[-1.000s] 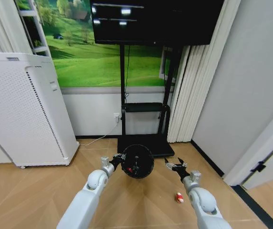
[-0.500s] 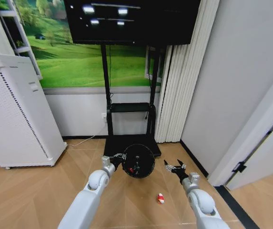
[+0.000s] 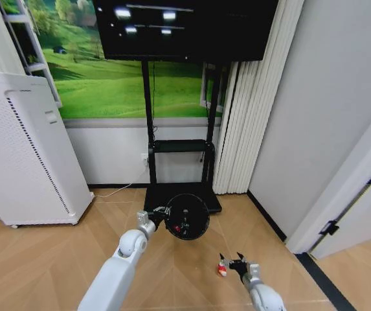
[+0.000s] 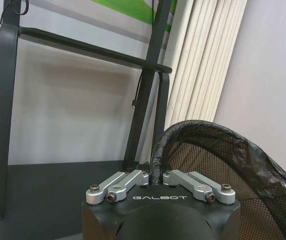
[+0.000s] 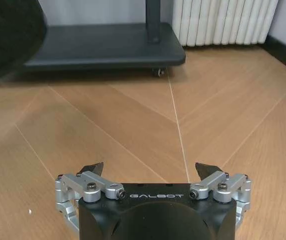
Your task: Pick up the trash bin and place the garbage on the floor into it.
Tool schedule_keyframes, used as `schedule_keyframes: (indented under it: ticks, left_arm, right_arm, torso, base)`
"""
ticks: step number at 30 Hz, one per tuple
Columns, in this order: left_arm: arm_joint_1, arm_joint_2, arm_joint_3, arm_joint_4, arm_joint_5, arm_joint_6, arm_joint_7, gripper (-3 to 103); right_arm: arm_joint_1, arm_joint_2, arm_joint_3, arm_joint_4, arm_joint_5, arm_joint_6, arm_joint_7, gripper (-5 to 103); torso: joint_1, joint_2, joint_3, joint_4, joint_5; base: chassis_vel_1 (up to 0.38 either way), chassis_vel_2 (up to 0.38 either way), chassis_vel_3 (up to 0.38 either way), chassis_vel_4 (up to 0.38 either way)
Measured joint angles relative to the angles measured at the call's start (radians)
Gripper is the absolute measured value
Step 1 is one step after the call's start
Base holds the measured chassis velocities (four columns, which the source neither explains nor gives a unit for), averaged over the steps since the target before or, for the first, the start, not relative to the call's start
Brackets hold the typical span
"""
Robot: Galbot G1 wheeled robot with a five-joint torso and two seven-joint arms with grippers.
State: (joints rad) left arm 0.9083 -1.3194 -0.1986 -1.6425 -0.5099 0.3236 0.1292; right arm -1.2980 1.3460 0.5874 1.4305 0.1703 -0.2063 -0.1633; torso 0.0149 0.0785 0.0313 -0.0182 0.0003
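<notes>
The left gripper (image 3: 161, 213) was clamped on the rim of the bin (image 3: 186, 217) at frame centre. The right gripper (image 3: 231, 262), fingers spread and empty, hung beside the red can (image 3: 221, 268) on the floor (image 3: 56, 259), lower centre.

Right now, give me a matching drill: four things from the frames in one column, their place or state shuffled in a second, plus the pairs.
Things:
1. small black round mesh trash bin
2. crumpled red-and-white litter piece
3. right end effector
4. tall white perforated box appliance

States:
A. stands by the wall on the robot's left
B. open, low over the tan herringbone parquet floor
C. held up by its rim in the left end effector
D. lies on the floor beside the right end effector

Pairs: 1-C, 2-D, 3-B, 4-A
</notes>
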Motion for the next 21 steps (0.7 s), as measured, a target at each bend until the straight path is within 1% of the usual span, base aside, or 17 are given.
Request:
schedule_keyframes:
  ticks: [1, 2, 3, 5, 9, 21]
  left_arm:
    - [0.000, -0.002, 0.001, -0.003, 0.000, 0.000, 0.000, 7]
    - [0.000, -0.002, 0.001, -0.003, 0.000, 0.000, 0.000, 7]
    - [-0.001, -0.001, 0.002, -0.006, 0.000, 0.000, 0.000, 7]
    - [0.000, -0.006, 0.000, -0.007, 0.000, 0.000, -0.001, 7]
    - [0.001, -0.008, 0.003, -0.011, 0.002, 0.000, -0.003, 7]
    - [-0.001, -0.011, 0.005, -0.011, 0.004, 0.000, -0.006, 7]
  right_arm:
    - [0.022, 0.010, -0.001, -0.057, -0.015, 0.011, 0.002, 100]
    - [0.022, 0.010, -0.001, -0.057, -0.015, 0.011, 0.002, 100]
    - [0.040, 0.016, -0.001, -0.100, -0.020, 0.012, 0.005, 100]
    - [0.083, 0.023, -0.002, -0.187, -0.041, -0.012, 0.009, 100]
    - [0.108, 0.031, -0.001, -0.235, -0.037, -0.037, 0.009, 100]
    - [0.184, 0.057, -0.004, -0.353, -0.049, -0.071, 0.008, 100]
  torso:
    - [0.000, 0.000, 0.000, -0.0002, -0.0003]
    - [0.000, 0.000, 0.000, -0.0002, -0.0003]
    - [0.000, 0.000, 0.000, -0.0001, -0.0001]
    - [0.000, 0.000, 0.000, 0.0000, -0.0003]
    - [0.000, 0.000, 0.000, 0.0000, -0.0002]
    - [0.000, 0.000, 0.000, 0.0000, -0.0003]
  base:
    - [0.000, 0.000, 0.000, 0.000]
    - [0.000, 0.000, 0.000, 0.000]
    - [0.000, 0.000, 0.000, 0.000]
    - [0.000, 0.000, 0.000, 0.000]
    - [0.000, 0.000, 0.000, 0.000]
    - [0.000, 0.000, 0.000, 0.000]
